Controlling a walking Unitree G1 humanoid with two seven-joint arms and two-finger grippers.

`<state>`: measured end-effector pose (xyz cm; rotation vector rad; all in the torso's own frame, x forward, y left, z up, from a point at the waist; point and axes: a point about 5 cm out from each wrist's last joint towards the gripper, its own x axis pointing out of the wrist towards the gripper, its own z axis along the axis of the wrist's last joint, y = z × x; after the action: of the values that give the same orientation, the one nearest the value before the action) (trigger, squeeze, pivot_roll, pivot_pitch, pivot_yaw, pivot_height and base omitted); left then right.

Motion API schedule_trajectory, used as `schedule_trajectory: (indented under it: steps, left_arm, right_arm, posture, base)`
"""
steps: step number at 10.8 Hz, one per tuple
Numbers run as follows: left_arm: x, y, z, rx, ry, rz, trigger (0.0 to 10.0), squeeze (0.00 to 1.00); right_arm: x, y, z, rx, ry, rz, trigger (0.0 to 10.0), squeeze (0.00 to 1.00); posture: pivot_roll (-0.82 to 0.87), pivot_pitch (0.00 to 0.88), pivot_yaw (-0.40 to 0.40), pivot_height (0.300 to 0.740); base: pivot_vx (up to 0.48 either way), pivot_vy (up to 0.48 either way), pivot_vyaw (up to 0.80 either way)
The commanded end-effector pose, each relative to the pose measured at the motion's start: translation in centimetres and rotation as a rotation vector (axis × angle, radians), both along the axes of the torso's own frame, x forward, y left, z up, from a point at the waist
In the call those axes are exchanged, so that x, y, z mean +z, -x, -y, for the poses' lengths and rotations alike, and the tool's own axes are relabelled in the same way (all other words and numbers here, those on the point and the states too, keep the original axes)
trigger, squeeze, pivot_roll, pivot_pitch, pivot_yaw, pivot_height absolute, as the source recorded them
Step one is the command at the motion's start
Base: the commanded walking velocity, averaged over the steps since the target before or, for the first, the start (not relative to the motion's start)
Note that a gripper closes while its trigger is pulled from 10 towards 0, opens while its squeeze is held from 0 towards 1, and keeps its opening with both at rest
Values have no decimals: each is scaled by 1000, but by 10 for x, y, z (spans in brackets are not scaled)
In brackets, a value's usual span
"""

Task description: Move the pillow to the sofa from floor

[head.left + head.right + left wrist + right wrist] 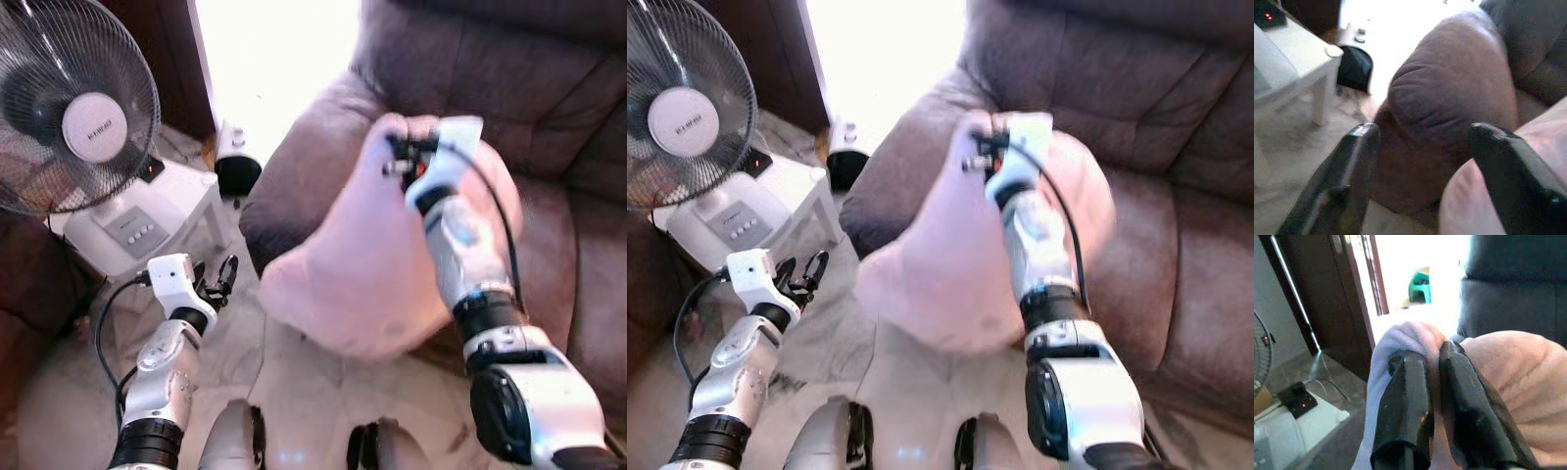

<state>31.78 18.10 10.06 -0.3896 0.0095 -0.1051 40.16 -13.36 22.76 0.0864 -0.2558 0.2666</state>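
Right arm: raised and stretched forward over the sofa seat, forearm climbing steeply from the elbow near the robot's body, wrist at the top of the pillow.
Right gripper [1432,377]: its two long black fingers are pressed almost together, pinching a fold of fabric at the pillow's upper edge.
Pillow: a large, soft pale pink fabric pillow [358,264] hangs off the floor from that pinch, its bulk drooping in front of the sofa's arm and seat, lower corner dangling above the floor.
Sofa: a plump brown fabric sofa [549,127] with a rounded armrest; the pillow is up against its front, though I cannot tell whether any of it rests on the seat.
Left arm: bent low at the robot's left side, forearm angled up and forward.
Left gripper [217,282]: fingers spread wide apart, holding nothing, pointing toward the armrest.
Floor: pale marbled tile floor [294,392], brightly lit near the doorway.
Worktop: a small white low worktop [186,191] at the left, carrying a white electric fan with a round wire cage [73,108].
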Motion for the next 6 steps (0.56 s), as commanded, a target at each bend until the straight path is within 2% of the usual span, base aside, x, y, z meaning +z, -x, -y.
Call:
schedule_trajectory:
  steps: [1, 2, 3, 5, 6]
  left_arm:
    - [1, 1, 0, -20, 62, -1, 10000, 1000]
    - [3, 1, 0, -46, 203, 0, 10000, 1000]
    - [3, 1, 0, -75, 263, -2, 10000, 1000]
    - [-2, 3, 6, -205, 313, -39, 10000, 1000]
    - [-7, 4, 6, -237, 295, -68, 10000, 1000]
  right_arm:
    - [30, 2, -4, 17, -30, 120, 10000, 0]
    - [28, 3, -5, 20, -37, 107, 10000, 0]
    - [28, 3, -5, 22, -40, 104, 10000, 0]
    - [27, 5, -6, 27, -43, 100, 10000, 0]
    - [26, 6, -7, 30, -45, 96, 10000, 0]
  posture:
    - [194, 112, -57, 704]
    - [190, 121, -56, 704]
    - [190, 131, -56, 704]
    - [185, 160, -48, 704]
    - [184, 167, -46, 704]
  base:
    - [0, 0, 0]
    - [0, 0, 0]
    - [0, 0, 0]
    - [0, 0, 0]
    - [0, 0, 0]
